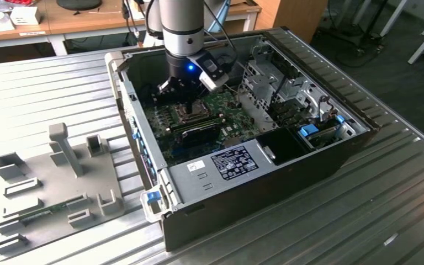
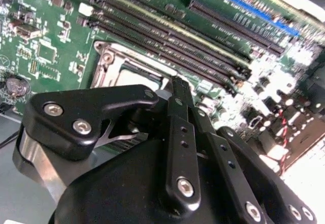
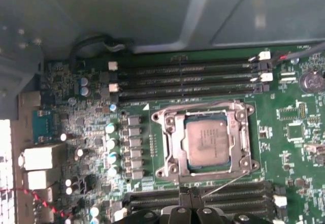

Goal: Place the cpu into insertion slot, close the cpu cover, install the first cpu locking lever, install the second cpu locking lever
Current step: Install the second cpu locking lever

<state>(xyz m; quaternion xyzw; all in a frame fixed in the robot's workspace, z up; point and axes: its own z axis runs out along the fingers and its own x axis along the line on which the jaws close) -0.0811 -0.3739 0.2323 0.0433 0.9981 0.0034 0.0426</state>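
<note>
In the first wrist view the cpu [image 3: 207, 141], a grey metal square, lies in the insertion slot [image 3: 253, 163] on the green board. The silver cpu cover [image 3: 174, 144] lies flat around it as a frame. A thin wire locking lever [image 3: 226, 184] runs slantwise from the socket's corner toward my gripper [image 3: 190, 199]. The black fingertips are pressed together right beside the lever's end. In the second wrist view the gripper [image 2: 175, 84] hangs just over the socket's edge [image 2: 109, 56], hiding most of the cpu [image 2: 139, 74]. In the exterior view the gripper [image 1: 192, 113] reaches down into the open computer case.
Long black memory slots [image 3: 188, 76] flank the socket on two sides, the nearer bank [image 3: 228, 197] under my fingers. Capacitors [image 3: 109, 142] stand beside the socket. Case walls [image 1: 134, 127] and a drive cage [image 1: 286, 94] hem the arm in. A grey fixture plate [image 1: 50, 182] lies at the exterior view's left.
</note>
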